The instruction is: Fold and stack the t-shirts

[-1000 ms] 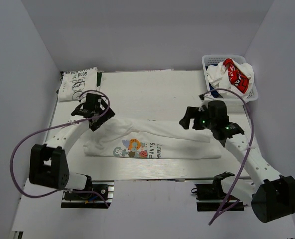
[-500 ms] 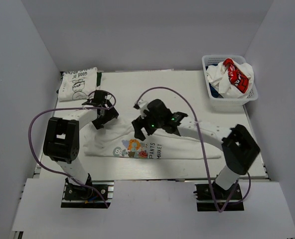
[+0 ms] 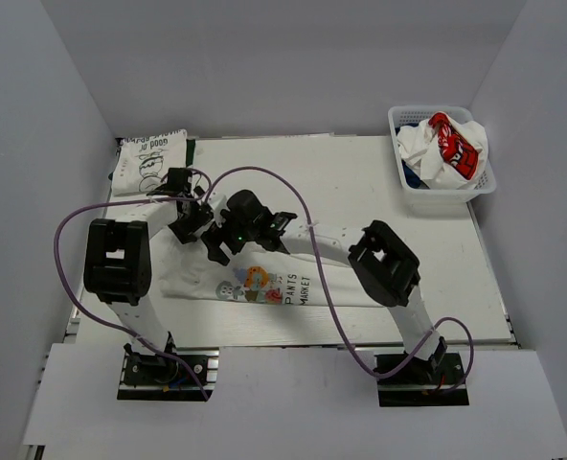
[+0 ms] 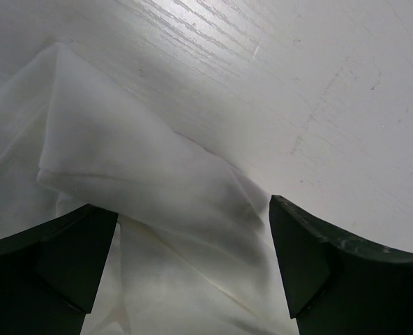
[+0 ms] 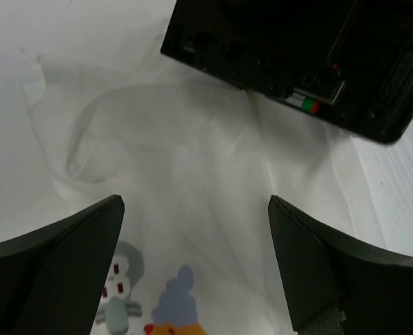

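A white t-shirt with a colourful cartoon and black lettering (image 3: 293,280) lies part-folded in a long band across the table's middle. My left gripper (image 3: 190,222) is open over its far left corner; in the left wrist view the fingers straddle a fold of white cloth (image 4: 151,195), with the gripper (image 4: 192,265) holding nothing. My right gripper (image 3: 228,241) is open just right of it, over the shirt by the print. In the right wrist view the gripper (image 5: 196,265) hangs above the cartoon print (image 5: 168,307), with the left gripper's black body (image 5: 297,56) close ahead.
A folded white tee with a black line drawing (image 3: 151,161) lies at the far left corner. The white lattice basket (image 3: 444,195) at the far right holds crumpled tees, one with a red patch (image 3: 453,144). Purple cables loop over both arms.
My right arm has swung from the right side of the shirt across to its left end, and is still moving beside the left gripper. The left gripper has shifted slightly farther back.
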Controlling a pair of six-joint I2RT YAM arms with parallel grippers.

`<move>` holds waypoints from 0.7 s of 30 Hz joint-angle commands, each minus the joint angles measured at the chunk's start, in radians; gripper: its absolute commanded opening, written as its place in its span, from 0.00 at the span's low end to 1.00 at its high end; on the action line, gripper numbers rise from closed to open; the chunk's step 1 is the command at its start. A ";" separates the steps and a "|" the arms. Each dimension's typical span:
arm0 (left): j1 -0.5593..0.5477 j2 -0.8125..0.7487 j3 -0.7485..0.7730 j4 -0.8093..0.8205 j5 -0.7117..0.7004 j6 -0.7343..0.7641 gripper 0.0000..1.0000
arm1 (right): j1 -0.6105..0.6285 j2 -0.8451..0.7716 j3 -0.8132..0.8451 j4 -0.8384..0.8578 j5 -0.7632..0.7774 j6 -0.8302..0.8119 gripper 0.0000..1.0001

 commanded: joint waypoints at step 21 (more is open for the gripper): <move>0.050 0.018 -0.041 0.052 0.061 0.055 1.00 | 0.012 0.136 -0.001 0.097 -0.208 0.023 0.90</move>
